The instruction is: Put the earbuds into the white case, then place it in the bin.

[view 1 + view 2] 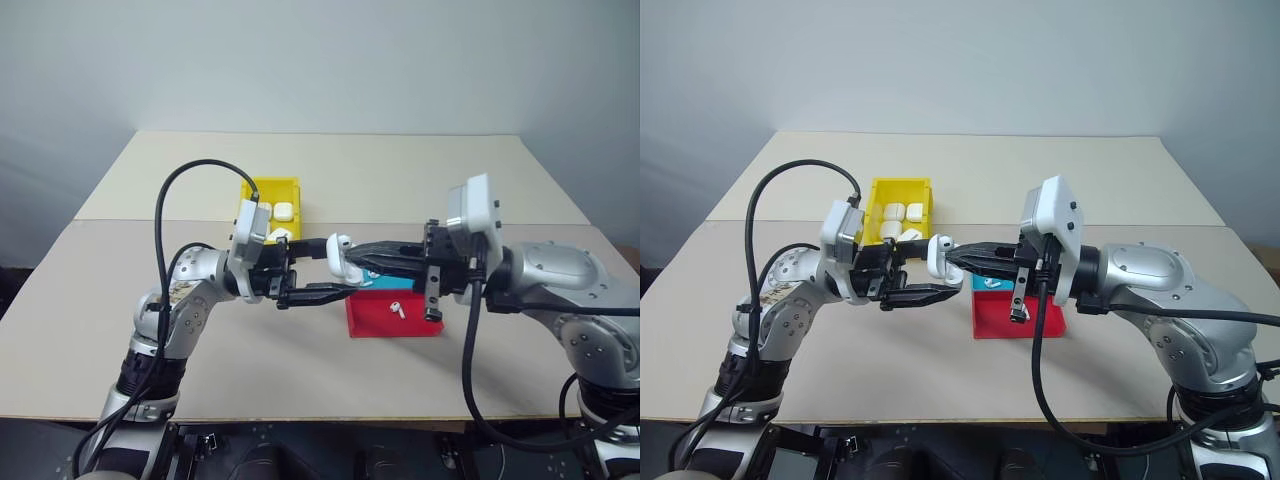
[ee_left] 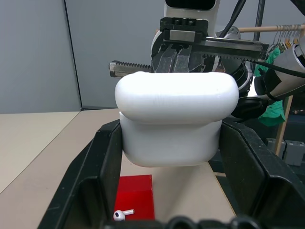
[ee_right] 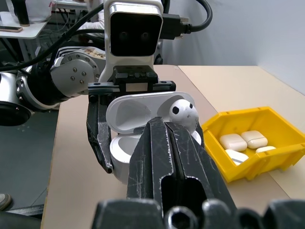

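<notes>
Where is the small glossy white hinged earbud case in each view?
Left eye view: white case at centre, in the left gripper.
Right eye view: centre.
Left wrist view: centre, between its fingers.
Right wrist view: centre, lid open.
Shared landmark: yellow plastic bin.

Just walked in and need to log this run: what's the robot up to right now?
The left claw holds the white case above the table with its lid open. The right claw, shut on an earbud, has it at the case's opening. Another earbud lies in the red tray. The yellow bin behind already holds several white cases.
</notes>
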Tool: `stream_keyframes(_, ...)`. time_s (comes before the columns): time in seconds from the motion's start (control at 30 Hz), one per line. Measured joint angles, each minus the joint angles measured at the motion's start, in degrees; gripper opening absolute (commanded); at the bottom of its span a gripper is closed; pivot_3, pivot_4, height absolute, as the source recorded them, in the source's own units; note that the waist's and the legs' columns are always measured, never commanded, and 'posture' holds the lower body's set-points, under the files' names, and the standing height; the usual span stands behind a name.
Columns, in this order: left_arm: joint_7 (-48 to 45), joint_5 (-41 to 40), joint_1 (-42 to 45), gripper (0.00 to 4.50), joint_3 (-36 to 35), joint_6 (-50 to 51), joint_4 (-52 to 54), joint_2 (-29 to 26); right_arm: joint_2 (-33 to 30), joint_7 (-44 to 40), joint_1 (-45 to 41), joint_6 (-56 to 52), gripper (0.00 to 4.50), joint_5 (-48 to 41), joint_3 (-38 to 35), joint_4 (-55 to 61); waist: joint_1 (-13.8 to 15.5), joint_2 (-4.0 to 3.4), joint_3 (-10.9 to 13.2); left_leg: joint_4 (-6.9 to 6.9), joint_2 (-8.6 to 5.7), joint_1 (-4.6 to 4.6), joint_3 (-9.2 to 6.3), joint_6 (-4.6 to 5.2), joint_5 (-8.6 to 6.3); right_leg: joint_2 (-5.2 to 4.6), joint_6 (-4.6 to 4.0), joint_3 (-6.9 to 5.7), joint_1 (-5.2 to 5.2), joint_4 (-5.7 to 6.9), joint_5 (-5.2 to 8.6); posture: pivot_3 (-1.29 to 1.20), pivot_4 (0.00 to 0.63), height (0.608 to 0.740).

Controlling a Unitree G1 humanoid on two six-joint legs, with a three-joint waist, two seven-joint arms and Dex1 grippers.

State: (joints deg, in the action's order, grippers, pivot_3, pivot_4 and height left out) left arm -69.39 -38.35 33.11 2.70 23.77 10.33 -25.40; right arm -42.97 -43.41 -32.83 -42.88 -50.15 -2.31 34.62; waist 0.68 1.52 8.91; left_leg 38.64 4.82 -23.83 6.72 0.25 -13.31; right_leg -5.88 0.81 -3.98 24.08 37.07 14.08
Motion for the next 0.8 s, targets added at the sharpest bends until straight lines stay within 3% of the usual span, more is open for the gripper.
stream_keyframes(0.8, 0.0, 0.0, -0.6, 2.78, 0.0, 0.0, 0.2, 0.2, 0.1, 1.3, -0.8, 0.0, 0.03, -4.6, -1.8, 0.7, 0.0, 0.0, 0.0, 0.0, 0.0, 0.0, -0.01, 0.0, 0.0, 0.0, 0.0, 0.0, 0.0, 0.0, 0.0, 0.0, 0.15, 0.74)
